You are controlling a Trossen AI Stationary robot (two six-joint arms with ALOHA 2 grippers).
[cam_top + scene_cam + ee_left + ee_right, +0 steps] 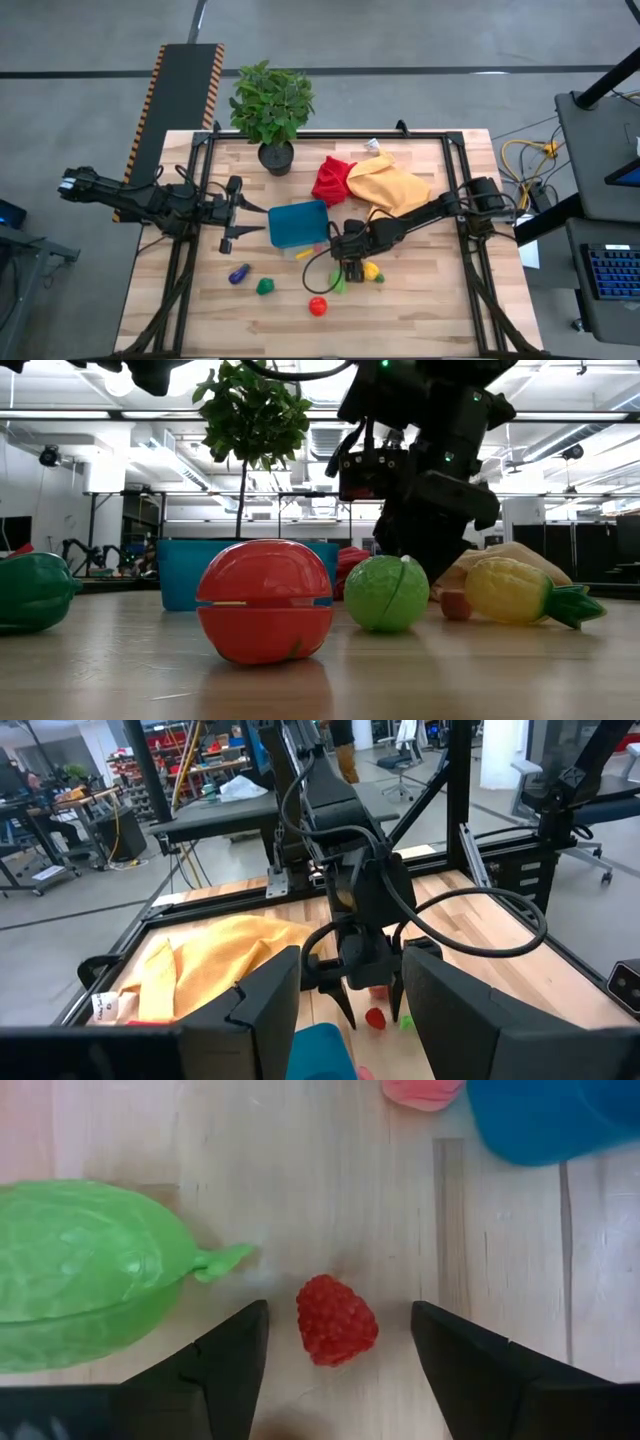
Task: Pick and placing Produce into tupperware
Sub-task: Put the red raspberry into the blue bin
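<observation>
My right gripper [338,1342] hangs open, fingers straddling the raspberry [337,1320], which sits centred between them on the table [300,1180]. The box [298,223] lies near, at about ten o'clock from my gripper in the high view. My left gripper [237,214], open too, waits at the box's nine o'clock edge.

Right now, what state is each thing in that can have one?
tupperware: lidless, upright, nothing visible inside.
raspberry: on the table, between the right claw's open fingers, not gripped.
right claw: open, lowered over the raspberry.
left claw: open, hovering beside the tupperware, empty.
red cloth: crumpled.
yellow cloth: crumpled.
</observation>
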